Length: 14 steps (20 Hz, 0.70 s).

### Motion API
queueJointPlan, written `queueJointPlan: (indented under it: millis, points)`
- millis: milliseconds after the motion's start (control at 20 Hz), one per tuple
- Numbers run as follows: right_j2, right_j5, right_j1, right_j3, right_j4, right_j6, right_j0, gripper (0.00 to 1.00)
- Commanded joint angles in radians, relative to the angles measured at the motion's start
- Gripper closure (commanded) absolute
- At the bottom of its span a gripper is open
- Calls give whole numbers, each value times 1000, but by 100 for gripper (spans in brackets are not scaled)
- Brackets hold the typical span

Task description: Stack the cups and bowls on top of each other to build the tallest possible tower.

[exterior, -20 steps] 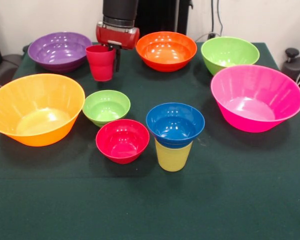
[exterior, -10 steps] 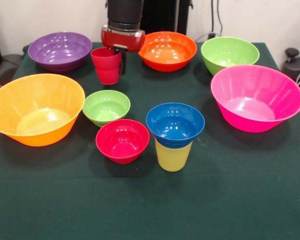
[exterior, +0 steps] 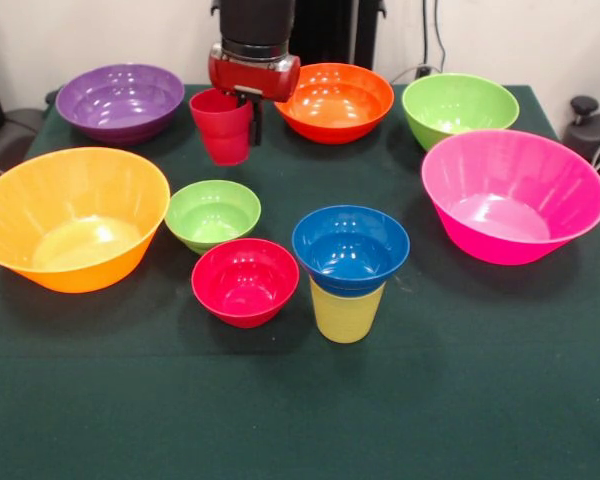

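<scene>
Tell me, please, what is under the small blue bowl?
The small blue bowl sits on the yellow cup, which stands upright on the green cloth. The bowl covers the cup's rim and mouth, so whether anything is inside the cup cannot be seen.

Glossy plastic pink bowl (exterior: 510, 195) on matt green cloth (exterior: 300, 410).

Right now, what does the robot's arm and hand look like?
The arm is a thick, round black tube coming down from the top. At its end sits a shiny red block with rounded corners and a dark band above it. Below that is the hand, with a thin black finger sticking down.
</scene>
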Motion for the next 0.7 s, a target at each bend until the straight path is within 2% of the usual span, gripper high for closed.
queueJointPlan:
  millis: [50,450,700]
  points:
    - [192,231,-47,-123,64,-99,-23,100]
    - [204,458,-52,-264,103,-130,-33,100]
    - [176,623,-31,-421,114,-118,-7,100]
